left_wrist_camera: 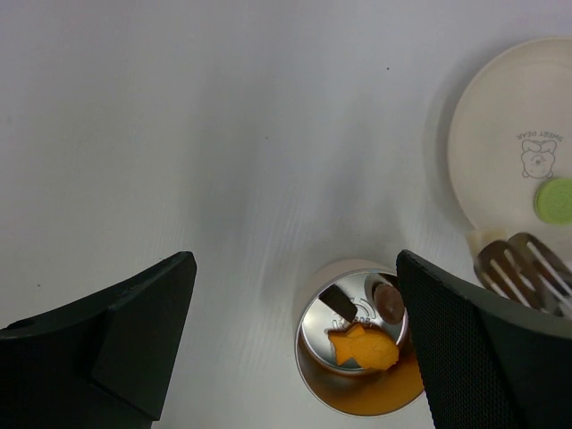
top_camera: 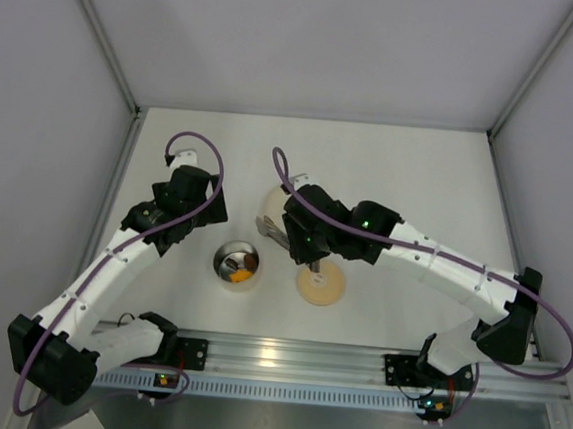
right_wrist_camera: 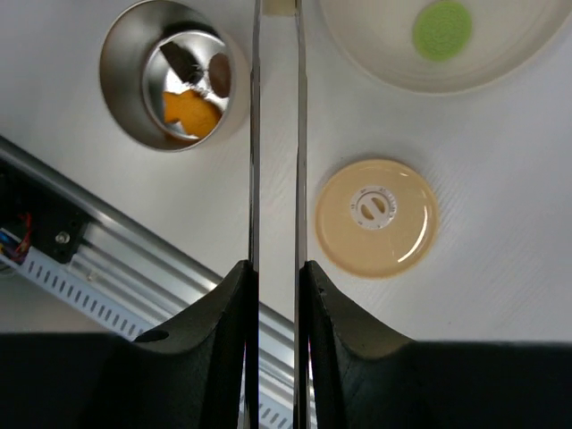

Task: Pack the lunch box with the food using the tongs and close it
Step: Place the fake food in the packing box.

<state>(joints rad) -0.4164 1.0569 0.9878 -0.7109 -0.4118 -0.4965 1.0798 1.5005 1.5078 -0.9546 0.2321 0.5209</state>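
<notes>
In the top view the lunch box [top_camera: 235, 264] stands open at lower middle, its lid [top_camera: 321, 283] flat to the right. In the left wrist view the left gripper [left_wrist_camera: 293, 268] is spread wide and holds nothing; the lunch box at the bottom contains an orange piece [left_wrist_camera: 362, 349]. In the right wrist view the right gripper [right_wrist_camera: 277, 277] pinches the tongs [right_wrist_camera: 255, 134]; a green piece [right_wrist_camera: 441, 29] lies on the plate [right_wrist_camera: 402, 80], upper right.
</notes>
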